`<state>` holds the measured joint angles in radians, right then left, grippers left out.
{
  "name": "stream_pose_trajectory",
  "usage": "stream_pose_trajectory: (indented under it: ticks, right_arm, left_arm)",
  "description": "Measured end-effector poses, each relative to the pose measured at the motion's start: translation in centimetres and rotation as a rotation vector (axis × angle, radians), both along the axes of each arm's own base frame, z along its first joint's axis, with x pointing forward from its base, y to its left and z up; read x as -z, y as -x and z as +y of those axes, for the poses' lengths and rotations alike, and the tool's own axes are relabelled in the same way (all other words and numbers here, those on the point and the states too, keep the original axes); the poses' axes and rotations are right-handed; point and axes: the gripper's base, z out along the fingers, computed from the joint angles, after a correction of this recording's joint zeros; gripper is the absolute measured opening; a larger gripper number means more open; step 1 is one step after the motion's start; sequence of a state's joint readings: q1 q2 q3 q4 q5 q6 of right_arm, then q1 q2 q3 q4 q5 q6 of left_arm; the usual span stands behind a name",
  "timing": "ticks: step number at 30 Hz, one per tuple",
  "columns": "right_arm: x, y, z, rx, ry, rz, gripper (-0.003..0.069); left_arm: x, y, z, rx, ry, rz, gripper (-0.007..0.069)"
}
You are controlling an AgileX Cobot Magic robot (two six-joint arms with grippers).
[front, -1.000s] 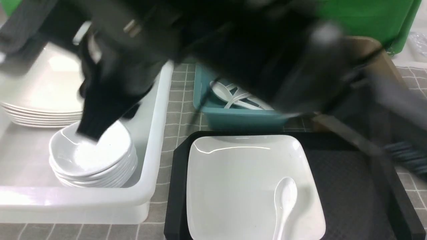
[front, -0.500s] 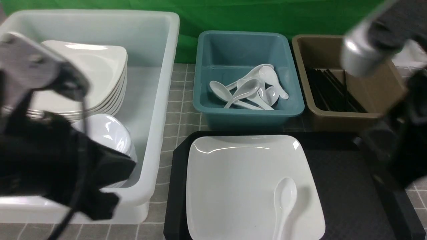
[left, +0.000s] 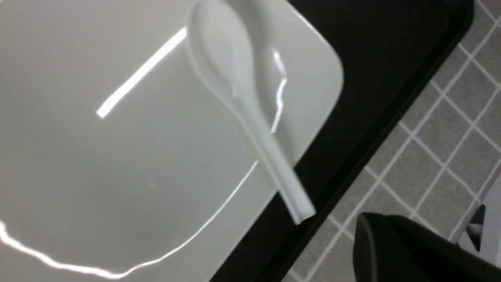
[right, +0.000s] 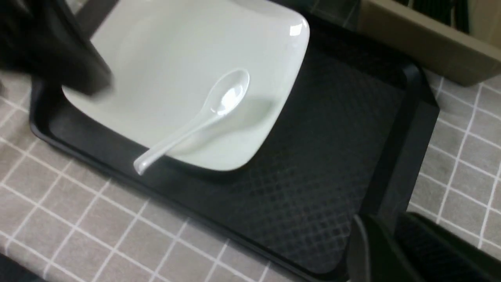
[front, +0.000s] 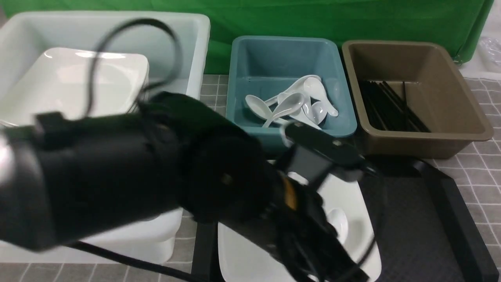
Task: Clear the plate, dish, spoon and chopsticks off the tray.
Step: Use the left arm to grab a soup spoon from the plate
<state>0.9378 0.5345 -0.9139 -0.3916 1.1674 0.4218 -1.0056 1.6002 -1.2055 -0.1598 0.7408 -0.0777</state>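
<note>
The white plate [front: 242, 254] lies on the left part of the black tray [front: 415, 219]. The white spoon [right: 203, 113] rests in the plate, and its handle sticks out over the plate's near edge. My left arm reaches across the plate, blurred. My left gripper [left: 368, 235] is shut and empty, close to the spoon's handle end [left: 301, 207]. My right gripper [right: 395, 243] hangs by the tray's right near corner, with its fingers slightly apart and nothing between them. Black chopsticks [front: 391, 105] lie in the brown bin. The dish is out of view.
A white bin [front: 195, 47] at the back left holds stacked square plates [front: 78, 78]. A teal bin [front: 291, 51] holds several white spoons. The brown bin [front: 450, 98] stands at the back right. The grey checked cloth [front: 481, 172] surrounds the tray.
My left arm has swung from the white bin on the left to over the plate and spoon. My right arm has pulled back out of the front view.
</note>
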Motion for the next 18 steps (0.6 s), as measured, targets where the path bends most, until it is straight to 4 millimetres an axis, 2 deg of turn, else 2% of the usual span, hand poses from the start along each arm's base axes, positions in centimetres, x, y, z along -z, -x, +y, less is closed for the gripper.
stream_pose_trajectory:
  ticks: [1, 2, 3, 6, 8, 12, 18]
  right_arm:
    - [-0.1, 0.2, -0.3, -0.004, -0.008, -0.011, 0.0130]
    - [-0.1, 0.3, -0.3, -0.005, -0.009, -0.012, 0.0130]
    - [-0.1, 0.5, -0.6, -0.021, -0.004, -0.028, 0.0132]
    - [-0.2, 0.6, -0.8, -0.048, 0.019, -0.044, 0.0136]
    - [-0.2, 0.6, -0.8, -0.062, 0.034, -0.051, 0.0143]
    - [-0.1, 0.6, -0.7, -0.090, 0.061, -0.062, 0.0150]
    - [-0.1, 0.6, -0.7, -0.105, 0.077, -0.069, 0.0160]
  left_arm:
    - [0.6, 0.1, -1.2, 0.020, -0.019, -0.007, 0.0013]
    - [0.5, 0.0, -1.4, 0.019, -0.017, -0.008, 0.0013]
    - [1.6, -0.3, -2.6, 0.024, -0.043, -0.002, 0.0018]
    - [3.4, -1.0, -3.8, 0.014, -0.085, 0.011, 0.0043]
    - [4.4, -1.3, -4.1, 0.010, -0.112, 0.015, 0.0066]
    - [6.8, -2.2, -4.5, -0.036, -0.167, 0.055, 0.0168]
    - [8.1, -4.7, -3.8, -0.131, -0.150, 0.086, 0.0345]
